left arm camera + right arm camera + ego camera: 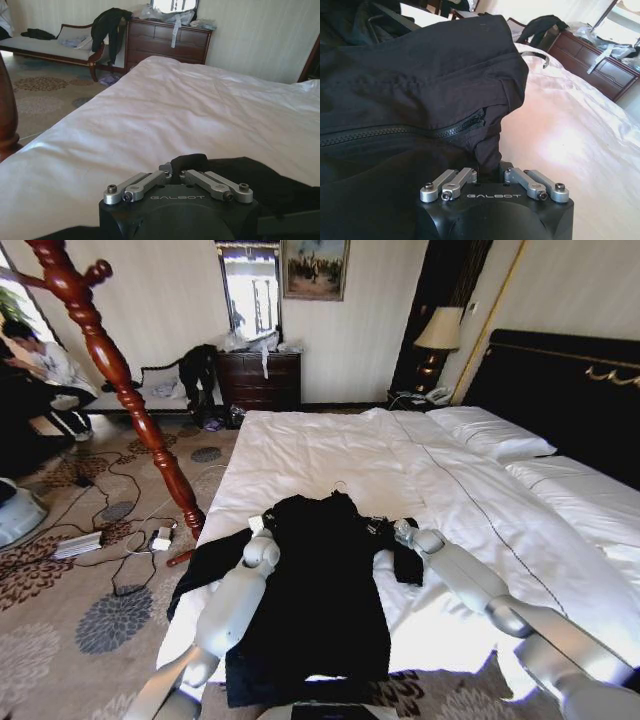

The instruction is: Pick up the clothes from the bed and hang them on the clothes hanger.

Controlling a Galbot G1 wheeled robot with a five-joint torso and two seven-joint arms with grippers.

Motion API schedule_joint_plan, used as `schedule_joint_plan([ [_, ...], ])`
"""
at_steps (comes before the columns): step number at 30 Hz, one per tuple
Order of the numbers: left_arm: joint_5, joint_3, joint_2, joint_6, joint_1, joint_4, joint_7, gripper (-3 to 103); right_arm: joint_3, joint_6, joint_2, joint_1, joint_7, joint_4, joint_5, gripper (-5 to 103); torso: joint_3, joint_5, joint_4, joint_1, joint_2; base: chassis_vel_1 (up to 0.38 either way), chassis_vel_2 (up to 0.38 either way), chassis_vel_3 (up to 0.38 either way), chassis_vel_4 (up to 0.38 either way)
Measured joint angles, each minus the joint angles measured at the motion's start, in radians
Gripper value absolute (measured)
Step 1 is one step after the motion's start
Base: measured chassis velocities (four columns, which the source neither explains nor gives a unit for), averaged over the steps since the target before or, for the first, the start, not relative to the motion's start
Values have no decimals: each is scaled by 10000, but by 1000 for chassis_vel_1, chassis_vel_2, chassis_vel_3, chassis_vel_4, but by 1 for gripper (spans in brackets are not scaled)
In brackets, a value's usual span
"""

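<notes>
On the bed, near its foot, lies one black coat, one thin hanger hook poking out at its collar. Your left gripper and right gripper each look pinched on cloth at a shoulder. Judged step: pickup, grasp made. Next calls for shifting the left grip to the collar. Count: two grippers, one coat stand.

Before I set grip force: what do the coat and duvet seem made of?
Coat: soft matte black woven cloth, probably synthetic; it folds limply and has a stitched zipper. Duvet: white, smooth, cotton-like fabric with a faint sheen, creased in soft wrinkles.
</notes>
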Motion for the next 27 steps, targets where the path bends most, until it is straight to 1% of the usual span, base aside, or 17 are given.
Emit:
schedule_joint_plan([
  [3, -33, 43, -50, -7, -167, 45, 49, 0, -6, 30, -1, -34, -64, 18, 1, 18, 0, 0, 1, 0, 0, 0, 0, 0, 0],
  [5, -48, 132, -119, -131, -305, 46, 241, 0, -30, 40, 4, -66, -77, 20, -9, 18, 0, -1, 1, 0, 0, 0, 0, 0, 0],
  [6, -81, 260, -203, -276, -416, 13, 487, 0, -70, 43, 35, -85, -76, 11, -55, 18, -1, -1, 0, 0, 0, 0, 0, 0, 0],
  [7, -81, 260, -203, -276, -416, 13, 487, 0, -70, 43, 35, -85, -76, 11, -55, 18, -1, -1, 0, 0, 0, 0, 0, 0, 0],
  [8, -85, 354, -263, -366, -495, -35, 626, 0, -131, 49, 60, -101, -109, 1, -133, 18, -1, -5, 1, 0, 1, 0, 0, 0, 0],
  [9, -90, 472, -328, -430, -569, -89, 761, 0, -177, 46, 105, -114, -104, -32, -174, 18, -1, 9, 0, -1, 1, 0, 0, 0, 0],
  [12, -96, 692, -423, -463, -631, -106, 884, 0, -197, 38, 168, -110, -83, -76, -217, 18, -1, 0, 1, -1, 1, 0, 0, 0, 0],
  [13, -84, 956, -539, -478, -677, -103, 972, 0, -229, 23, 236, -105, -51, -114, -245, 18, -1, -3, -4, -1, 1, 0, 0, 0, 0],
  [14, -20, 1131, -637, -488, -700, -61, 1030, 0, -275, 11, 301, -94, -28, -141, -257, 18, -2, 1, -4, -1, 1, 0, 0, 0, 0],
  [22, 259, 2052, -1102, -478, -463, 280, 1058, 0, -390, -47, 524, -6, 109, -315, -227, 18, -1, 1, -1, -1, 1, 0, 0, 0, 0],
  [23, 259, 2052, -1102, -478, -463, 280, 1058, 0, -390, -47, 524, -6, 109, -315, -227, 18, -1, 1, -1, -1, 1, 0, 0, 0, 0],
  [26, 371, 2537, -1168, -469, -135, 342, 1020, 0, -392, -58, 581, 24, 109, -400, -157, 18, 0, 2, 0, -1, 2, 0, 0, 0, 0],
  [27, 371, 2537, -1168, -469, -135, 342, 1020, 0, -392, -58, 581, 24, 109, -400, -157, 18, 0, 2, 0, -1, 2, 0, 0, 0, 0],
])
